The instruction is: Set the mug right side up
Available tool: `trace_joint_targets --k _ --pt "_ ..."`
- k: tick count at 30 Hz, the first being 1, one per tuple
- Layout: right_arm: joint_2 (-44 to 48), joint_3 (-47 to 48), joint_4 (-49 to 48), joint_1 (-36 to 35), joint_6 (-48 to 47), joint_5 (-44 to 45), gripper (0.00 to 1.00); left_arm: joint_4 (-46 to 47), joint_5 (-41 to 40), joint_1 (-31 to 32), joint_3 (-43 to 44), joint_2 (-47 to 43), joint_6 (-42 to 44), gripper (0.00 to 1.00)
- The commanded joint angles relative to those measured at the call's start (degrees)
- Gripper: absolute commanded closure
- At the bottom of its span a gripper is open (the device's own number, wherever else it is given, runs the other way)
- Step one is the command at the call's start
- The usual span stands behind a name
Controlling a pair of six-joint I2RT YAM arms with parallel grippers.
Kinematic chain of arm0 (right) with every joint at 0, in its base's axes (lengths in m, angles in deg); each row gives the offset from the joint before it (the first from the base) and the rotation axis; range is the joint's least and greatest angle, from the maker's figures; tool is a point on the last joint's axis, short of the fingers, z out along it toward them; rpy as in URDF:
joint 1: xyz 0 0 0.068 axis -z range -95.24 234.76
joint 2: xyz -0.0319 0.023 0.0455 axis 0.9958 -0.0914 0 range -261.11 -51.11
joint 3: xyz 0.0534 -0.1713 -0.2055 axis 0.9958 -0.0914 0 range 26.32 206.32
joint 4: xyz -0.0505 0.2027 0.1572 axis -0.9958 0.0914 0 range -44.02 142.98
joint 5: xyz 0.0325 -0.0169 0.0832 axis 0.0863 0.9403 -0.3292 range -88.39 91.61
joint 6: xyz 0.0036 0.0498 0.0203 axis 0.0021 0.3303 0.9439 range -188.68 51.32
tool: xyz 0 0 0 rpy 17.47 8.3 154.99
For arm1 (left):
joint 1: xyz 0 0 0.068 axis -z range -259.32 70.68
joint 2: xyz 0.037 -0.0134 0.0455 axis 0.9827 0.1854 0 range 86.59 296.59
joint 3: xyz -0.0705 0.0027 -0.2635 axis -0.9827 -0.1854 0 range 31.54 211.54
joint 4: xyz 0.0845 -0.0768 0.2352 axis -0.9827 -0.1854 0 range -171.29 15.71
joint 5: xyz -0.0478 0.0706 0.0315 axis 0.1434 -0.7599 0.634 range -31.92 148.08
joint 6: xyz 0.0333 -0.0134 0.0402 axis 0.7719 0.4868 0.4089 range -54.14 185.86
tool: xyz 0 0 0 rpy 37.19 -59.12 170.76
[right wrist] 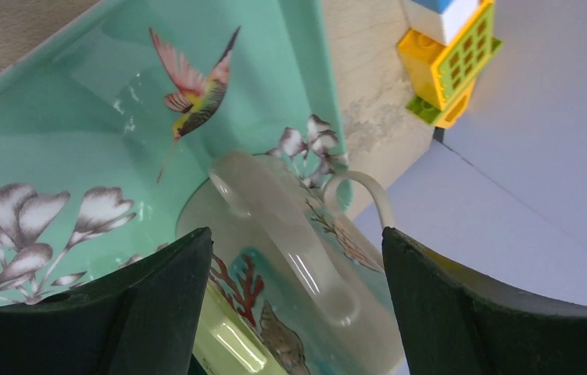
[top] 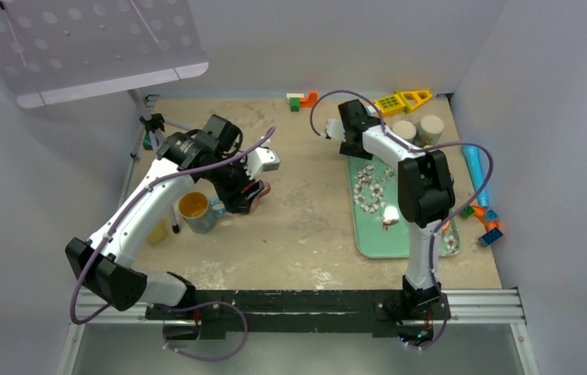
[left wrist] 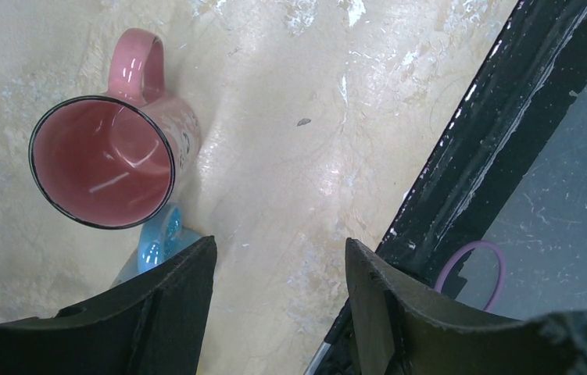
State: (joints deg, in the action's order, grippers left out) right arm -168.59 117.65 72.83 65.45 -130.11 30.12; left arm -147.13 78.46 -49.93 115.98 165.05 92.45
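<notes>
Item: pink mug (left wrist: 102,160). We find it on the left half of the desk (top: 306,226), standing on its base with the mouth open upward and the handle toward the middle of the desk. In the overhead view the left arm mostly covers it.

Left pincer (left wrist: 278,246): released, nothing between the jaws, hanging above bare desk just beside the pink mug.

Neighbour: a blue mug (top: 196,209) with a yellow inside, also mouth up, to the left of that pincer.

Item: white mug (right wrist: 274,258), painted with coral and shells, over the far end of the green tray (right wrist: 306,62), near the toy bricks (right wrist: 450,70). We cannot tell which way up it is.

Right pincer (right wrist: 296,234): jaws spread wide on either side of the white mug. We cannot tell whether they press it.

Progress, as we judge it: the pink mug needs no further turning; only the white mug remains in doubt.
</notes>
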Motion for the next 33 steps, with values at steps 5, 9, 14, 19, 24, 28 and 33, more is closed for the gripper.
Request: trace_joint_targets --k 5,9,14,19,24,28,33 --pt "-3.21 3.46 0.2 3.01 -3.28 0.83 0.22 0.09 1.36 -0.06 1.07 0.41 0.32 0.35" --pt "-3.51 1.73 -0.04 3.46 -3.43 -0.37 0.35 0.28 1.41 -0.1 1.03 0.27 0.37 0.35" --pt "-4.32 1.65 0.66 3.49 -4.09 1.23 0.43 0.47 1.41 -0.04 1.49 0.6 0.18 0.35" --pt "-3.85 1.7 -0.13 3.4 -4.14 0.29 0.64 0.4 1.19 -0.09 1.65 0.99 0.22 0.35" --pt "-3.07 1.65 -0.92 3.0 -4.91 0.57 1.0 0.41 1.09 -0.05 1.84 1.4 0.13 0.35" --pt "-1.28 1.64 -2.13 2.0 -5.29 0.54 1.0 0.24 0.99 -0.04 2.12 1.37 0.05 0.35" --pt "1.76 3.7 -6.36 1.23 -1.87 0.63 1.0 0.01 1.23 -0.04 2.28 0.56 0.0 0.35"
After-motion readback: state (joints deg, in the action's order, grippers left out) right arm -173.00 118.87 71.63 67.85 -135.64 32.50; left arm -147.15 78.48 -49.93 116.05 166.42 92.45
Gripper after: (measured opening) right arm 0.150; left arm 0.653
